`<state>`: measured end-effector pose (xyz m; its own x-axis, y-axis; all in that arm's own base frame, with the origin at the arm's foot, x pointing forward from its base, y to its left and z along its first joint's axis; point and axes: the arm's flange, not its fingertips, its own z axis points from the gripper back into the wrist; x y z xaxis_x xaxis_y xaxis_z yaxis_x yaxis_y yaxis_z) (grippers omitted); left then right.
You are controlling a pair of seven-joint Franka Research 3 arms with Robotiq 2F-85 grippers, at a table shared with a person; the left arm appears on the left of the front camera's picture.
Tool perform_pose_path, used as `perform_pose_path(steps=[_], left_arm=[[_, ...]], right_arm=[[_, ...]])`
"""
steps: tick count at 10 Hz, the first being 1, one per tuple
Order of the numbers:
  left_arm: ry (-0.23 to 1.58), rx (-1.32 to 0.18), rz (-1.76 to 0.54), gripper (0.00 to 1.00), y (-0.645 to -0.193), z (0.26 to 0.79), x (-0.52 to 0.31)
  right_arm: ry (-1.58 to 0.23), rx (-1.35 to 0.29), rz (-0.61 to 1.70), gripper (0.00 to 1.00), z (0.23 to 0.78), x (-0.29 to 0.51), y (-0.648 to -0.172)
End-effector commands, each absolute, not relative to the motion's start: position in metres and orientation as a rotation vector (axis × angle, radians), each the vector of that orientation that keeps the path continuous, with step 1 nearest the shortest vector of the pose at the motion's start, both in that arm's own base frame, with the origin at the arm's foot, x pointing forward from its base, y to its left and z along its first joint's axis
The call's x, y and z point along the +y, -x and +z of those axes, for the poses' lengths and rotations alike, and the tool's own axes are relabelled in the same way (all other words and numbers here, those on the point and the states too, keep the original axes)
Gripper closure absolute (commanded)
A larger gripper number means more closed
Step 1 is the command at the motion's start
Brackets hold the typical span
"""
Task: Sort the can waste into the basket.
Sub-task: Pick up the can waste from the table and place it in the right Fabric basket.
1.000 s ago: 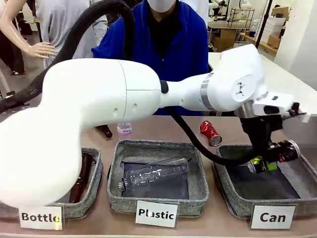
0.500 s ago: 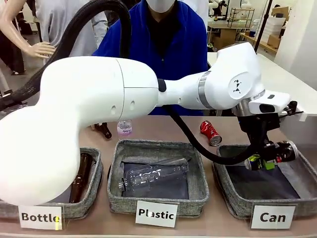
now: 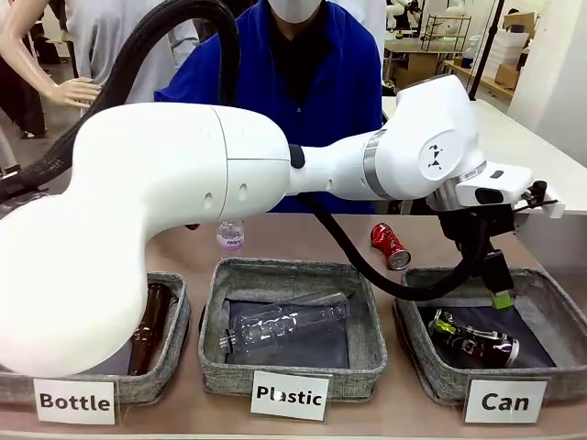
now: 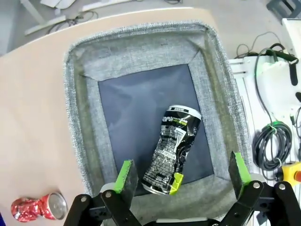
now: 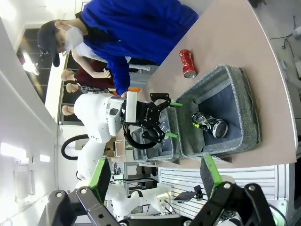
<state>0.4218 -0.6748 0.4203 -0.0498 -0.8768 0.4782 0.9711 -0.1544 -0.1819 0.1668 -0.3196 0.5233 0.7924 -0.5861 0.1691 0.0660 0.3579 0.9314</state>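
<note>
While left claw [image 4: 181, 172] gapes wide above basket [image 3: 414, 332] | black can [image 3: 472, 337] on side, axis left-right | right claw [image 5: 154, 172] wide

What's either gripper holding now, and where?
Nothing. The left gripper is open above the basket, black can lying loose inside; right gripper open, empty.

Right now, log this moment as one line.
left gripper: open above Can basket | black can: lying in Can basket | red crushed can: on table | right gripper: open
</note>
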Motion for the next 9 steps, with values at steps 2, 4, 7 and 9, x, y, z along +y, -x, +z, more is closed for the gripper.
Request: perform_pose_path(steps=[2,4,7,9], left_arm=[[0.630,-0.217,-1.617,0.00,-0.417,0.428,-0.665],[0.579,-0.185,-1.627,0.00,-0.407,0.442,-0.653],[0.466,0.111,-1.634,0.00,-0.365,0.465,-0.548],[0.455,0.008,-1.611,0.00,-0.341,0.480,-0.488]], right_arm=[[-1.121,-0.507,-0.411,0.00,0.521,-0.317,-0.166],[-1.128,-0.469,-0.389,0.00,0.518,-0.311,-0.172],[-1.136,-0.406,-0.376,0.00,0.510,-0.295,-0.190],[-1.115,-0.359,-0.293,0.00,0.512,-0.247,-0.204]])
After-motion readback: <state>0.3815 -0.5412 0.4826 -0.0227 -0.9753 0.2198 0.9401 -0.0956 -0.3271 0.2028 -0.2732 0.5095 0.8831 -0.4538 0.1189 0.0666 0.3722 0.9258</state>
